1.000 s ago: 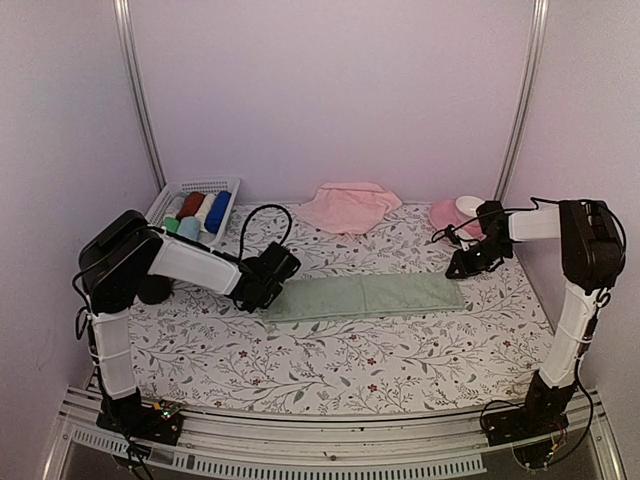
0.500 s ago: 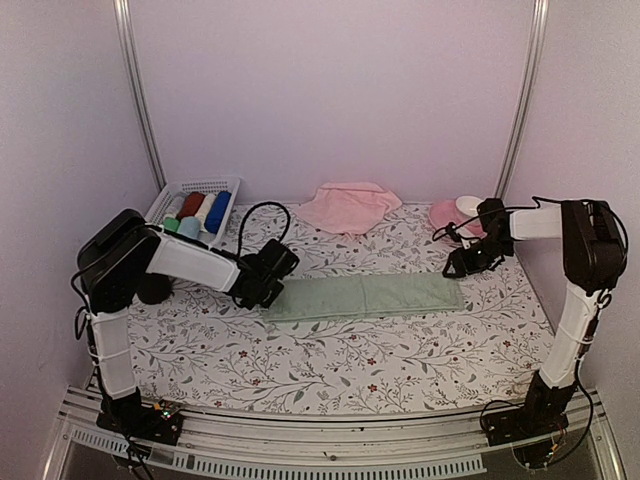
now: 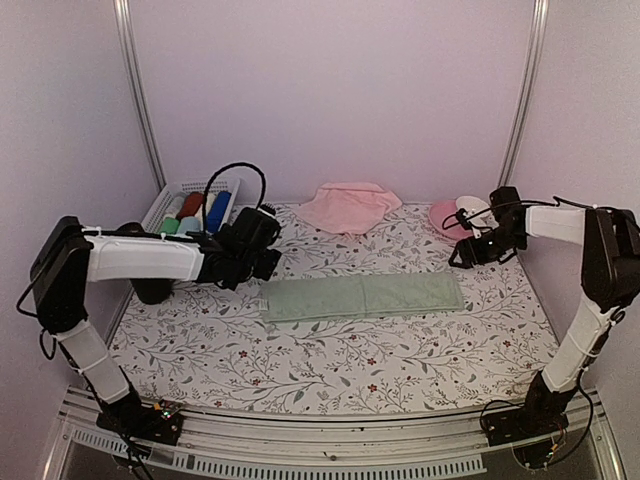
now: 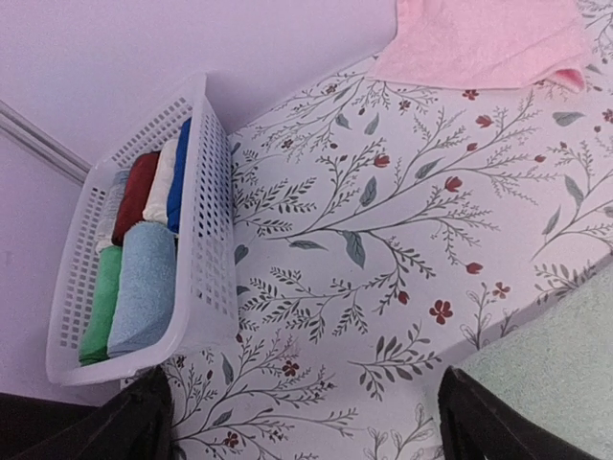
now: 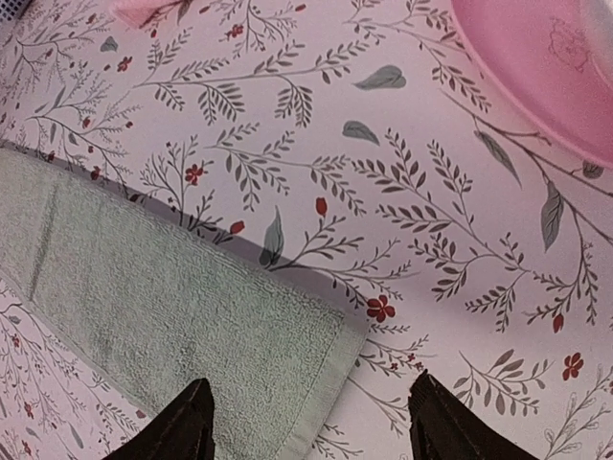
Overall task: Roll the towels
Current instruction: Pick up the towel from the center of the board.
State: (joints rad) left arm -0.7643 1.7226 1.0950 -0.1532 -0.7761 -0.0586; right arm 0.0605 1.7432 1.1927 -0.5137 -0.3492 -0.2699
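Note:
The mint green towel (image 3: 362, 296) lies flat on the flowered table as a long folded strip. One of its corners shows in the left wrist view (image 4: 560, 369), and its right end shows in the right wrist view (image 5: 163, 307). The pink towel (image 3: 348, 206) sits crumpled at the back, also seen from the left wrist (image 4: 488, 38). My left gripper (image 3: 262, 262) hangs open behind the strip's left end, nothing between its fingers (image 4: 306, 431). My right gripper (image 3: 466, 254) is open too, above the strip's far right corner (image 5: 311, 417), and holds nothing.
A white basket (image 3: 205, 183) of rolled cloths stands at the back left, close to my left gripper (image 4: 206, 240). A pink saucer (image 3: 445, 215) with a white cup sits at the back right, just behind my right gripper (image 5: 546, 57). Walls close in both sides.
Both grippers opened and let go of the mint towel's ends. The left gripper rose almost straight up; the right gripper lifted slightly toward the back.

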